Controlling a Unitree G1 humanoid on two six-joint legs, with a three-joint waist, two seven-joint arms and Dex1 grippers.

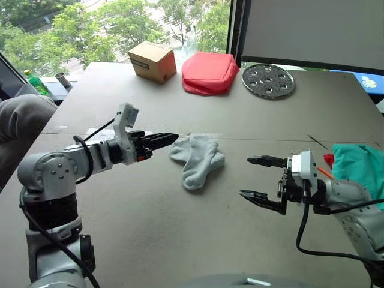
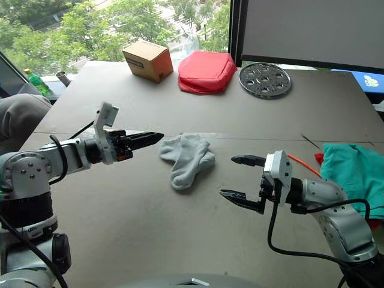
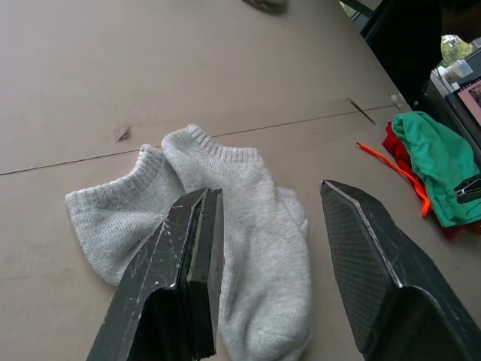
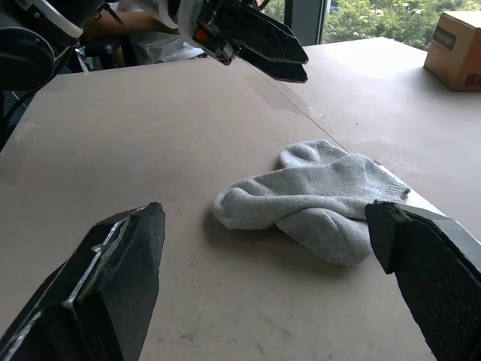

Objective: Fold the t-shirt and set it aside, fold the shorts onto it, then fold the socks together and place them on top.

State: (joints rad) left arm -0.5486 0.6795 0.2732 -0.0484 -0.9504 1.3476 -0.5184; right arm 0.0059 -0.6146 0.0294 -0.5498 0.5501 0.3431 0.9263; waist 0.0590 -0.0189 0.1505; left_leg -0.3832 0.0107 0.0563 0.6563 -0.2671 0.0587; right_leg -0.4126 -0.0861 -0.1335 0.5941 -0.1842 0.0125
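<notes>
The socks [image 1: 197, 161], two light grey ankle socks with ribbed cuffs, lie overlapped and a little crumpled on the table [image 1: 180, 228], between the two grippers. The left gripper [image 1: 162, 140] hovers just beside their cuff end; its wrist view shows the fingers [image 3: 184, 278] parted with nothing between them. The right gripper [image 1: 261, 179] hangs on the other side of the socks, a little apart, jaws spread wide and empty. Beyond it, at the table's right edge, the teal shorts [image 1: 360, 171] lie heaped over the red t-shirt [image 3: 394, 147], an orange drawstring [image 3: 391, 167] trailing toward the socks. The table is plain grey-brown board with a seam running behind the socks. Far behind them, near the window with trees outside, sit one cardboard box [image 1: 152, 61], one red pouch [image 1: 210, 72] and one perforated metal disc [image 1: 268, 80].
</notes>
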